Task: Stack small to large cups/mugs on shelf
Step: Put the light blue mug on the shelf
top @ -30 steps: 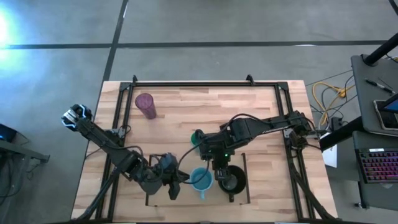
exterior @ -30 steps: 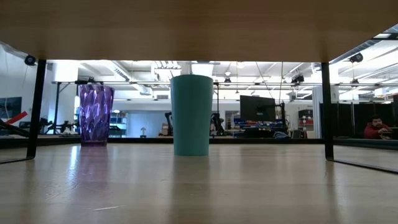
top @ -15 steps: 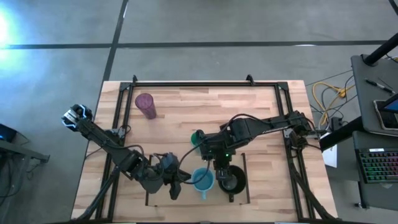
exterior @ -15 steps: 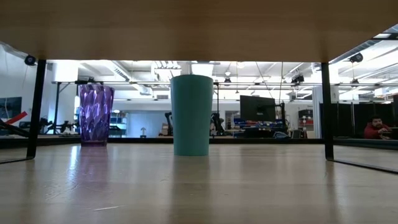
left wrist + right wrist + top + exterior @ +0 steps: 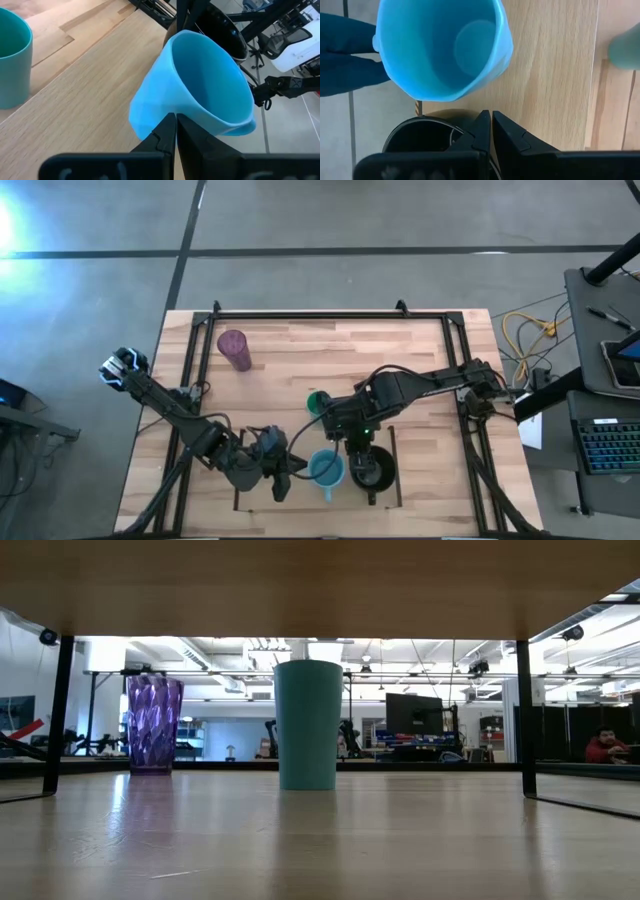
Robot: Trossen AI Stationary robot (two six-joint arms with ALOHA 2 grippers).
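The light-blue mug [image 5: 324,469] sits near the front edge of the worktop [image 5: 300,360], inside the thin-lined shelf area [image 5: 392,442], with the black mug [image 5: 371,470] just beside it on the right. The left hand [image 5: 285,472] reaches the light-blue mug from its left; in the left wrist view its fingers [image 5: 167,135] are pressed together at the mug's outer wall [image 5: 200,90]. The right hand [image 5: 358,448] hangs over the black mug's rim, its fingers [image 5: 487,131] closed tight against each other at that rim [image 5: 420,137]. The green cup [image 5: 317,402] stands behind the two mugs, close to the right arm. The purple tumbler [image 5: 235,349] stands well apart at the far left.
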